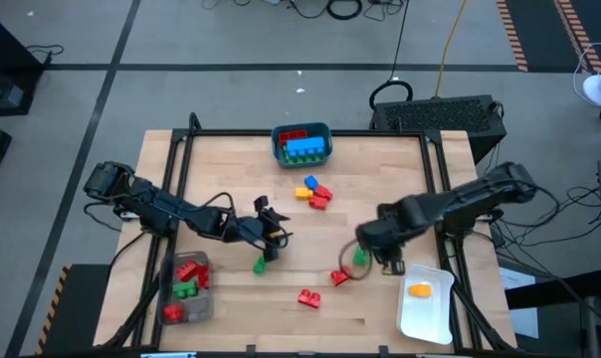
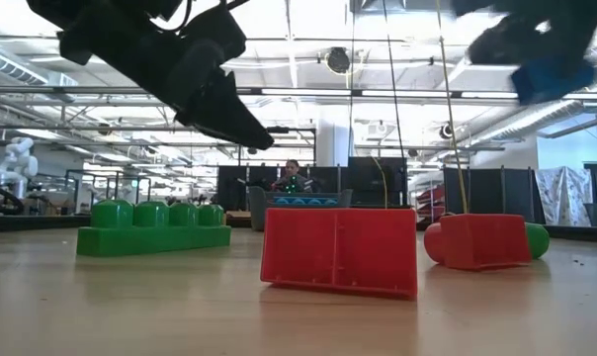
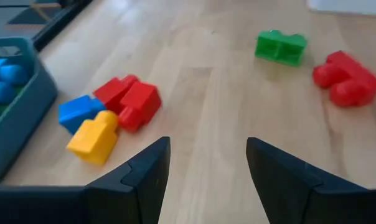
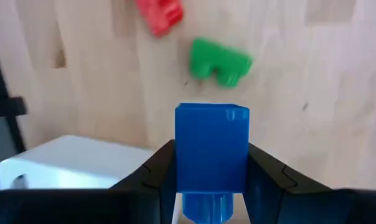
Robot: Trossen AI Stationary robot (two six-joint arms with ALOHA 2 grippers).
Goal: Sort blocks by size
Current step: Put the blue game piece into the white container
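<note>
At lower right of the high view, the right arm reaches from the right edge toward the centre, elbow bent, and its right claw [image 4: 211, 186] hangs above the counter [image 1: 380, 169] just left of the white tray [image 1: 425, 316]. The right claw is clamped on a blue block [image 4: 211, 149], gripped by its two side faces between the fingers [image 4: 152, 171]. Below that block, in the right wrist view, a green block [image 4: 219, 61] and a red block [image 4: 158, 14] lie on the wood.

At centre left of the high view, the left arm extends from the left edge in a low, stretched line. The left claw [image 3: 208, 168] stands parted with nothing between its fingers [image 3: 141, 174], raised off the counter.

Block locations in the high view:
- Teal bin [image 1: 279, 151], top centre: blue and red blocks inside.
- Centre cluster [image 1: 315, 191]: blue, yellow and red blocks touching one another.
- Clear tray [image 1: 203, 298], lower left: red and green blocks inside.
- White tray: one orange block [image 1: 419, 290].
- Loose near bottom centre: two further red blocks [image 1: 308, 296] and two green blocks [image 1: 260, 266].
</note>
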